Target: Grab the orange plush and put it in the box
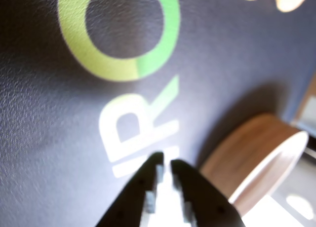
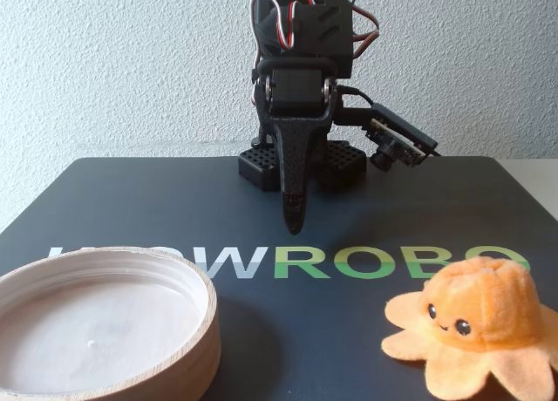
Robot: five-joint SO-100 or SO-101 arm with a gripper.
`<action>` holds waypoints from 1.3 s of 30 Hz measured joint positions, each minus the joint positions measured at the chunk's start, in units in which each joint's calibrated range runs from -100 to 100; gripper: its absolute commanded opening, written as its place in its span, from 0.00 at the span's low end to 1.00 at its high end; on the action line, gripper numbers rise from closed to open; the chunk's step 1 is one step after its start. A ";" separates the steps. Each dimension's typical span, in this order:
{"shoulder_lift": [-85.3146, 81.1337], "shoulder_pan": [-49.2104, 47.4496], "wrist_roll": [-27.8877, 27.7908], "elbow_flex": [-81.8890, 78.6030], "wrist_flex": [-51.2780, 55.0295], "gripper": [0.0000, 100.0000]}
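orange plush looks soft, light | pinch the dome head | gripper nearly closed, empty | box waits

Arm upright, hand pointing down, nearly closed, empty

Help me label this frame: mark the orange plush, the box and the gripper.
orange plush [image 2: 478, 309]: fixed view, on its dome head.
box [image 2: 202, 327]: fixed view, on the wooden rim's right side.
gripper [image 2: 294, 220]: fixed view, at its downward-pointing tip.
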State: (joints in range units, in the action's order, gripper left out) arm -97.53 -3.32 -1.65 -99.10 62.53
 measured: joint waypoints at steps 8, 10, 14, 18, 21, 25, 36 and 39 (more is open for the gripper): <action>0.00 0.00 -0.05 0.00 0.00 0.01; 0.00 0.07 -0.05 0.00 0.00 0.01; 0.09 -0.59 1.54 2.69 -1.03 0.01; 17.78 -3.68 2.52 14.82 -8.77 0.01; 48.15 -8.55 3.81 35.47 -12.20 0.11; 77.16 -15.77 8.80 55.23 -11.95 0.41; 100.21 -25.42 19.40 58.11 -31.37 0.31; 101.06 -21.81 19.30 58.11 -33.26 0.12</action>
State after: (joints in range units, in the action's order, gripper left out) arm 3.53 -25.13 17.65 -41.00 29.27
